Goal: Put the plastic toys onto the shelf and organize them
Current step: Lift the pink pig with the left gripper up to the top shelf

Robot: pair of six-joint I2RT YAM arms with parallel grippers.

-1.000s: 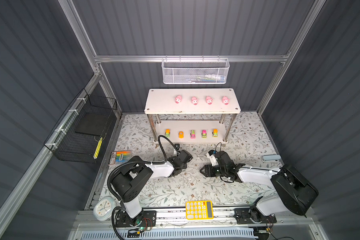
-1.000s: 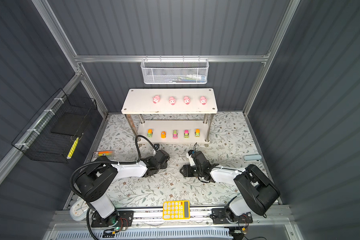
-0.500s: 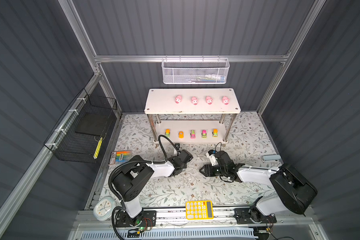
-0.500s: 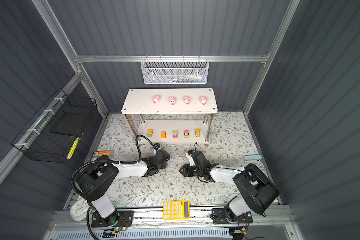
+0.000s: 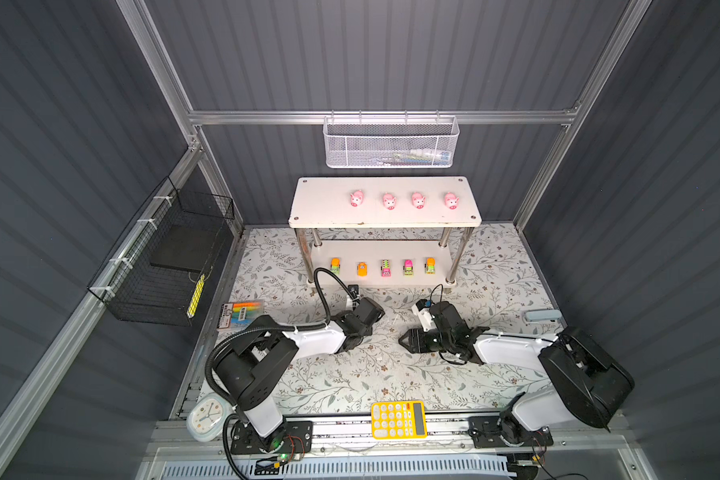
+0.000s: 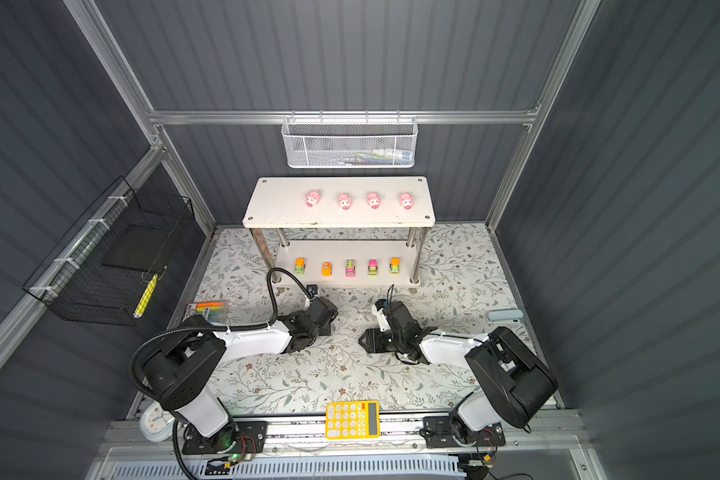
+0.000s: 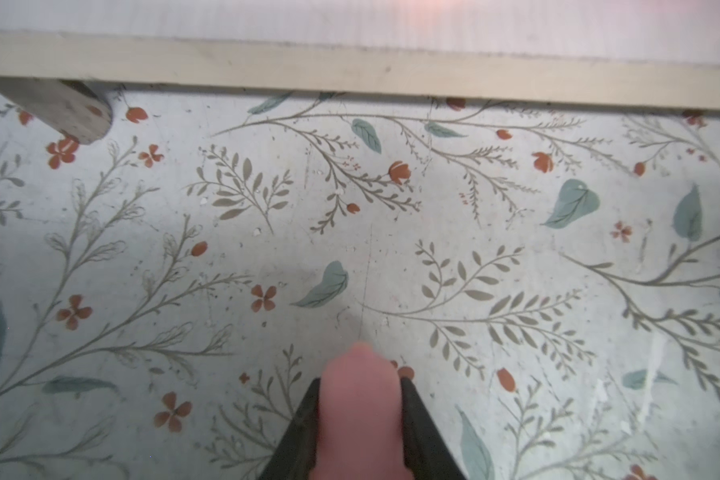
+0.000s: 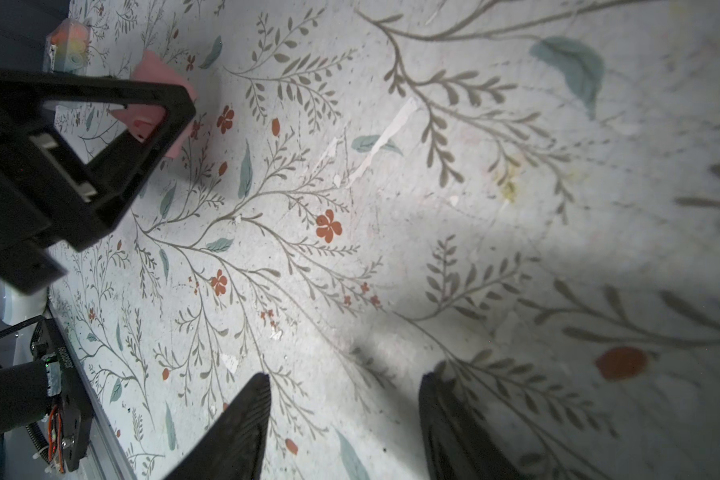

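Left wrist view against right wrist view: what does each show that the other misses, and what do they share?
Only the left wrist view shows the shelf: a board's front edge and one foot. Only the right wrist view shows the right gripper, open and empty above the mat, and the marker pack far off. Both show the left gripper shut on a pink pig, seen from behind in the left wrist view and from the side in the right, and the floral mat.
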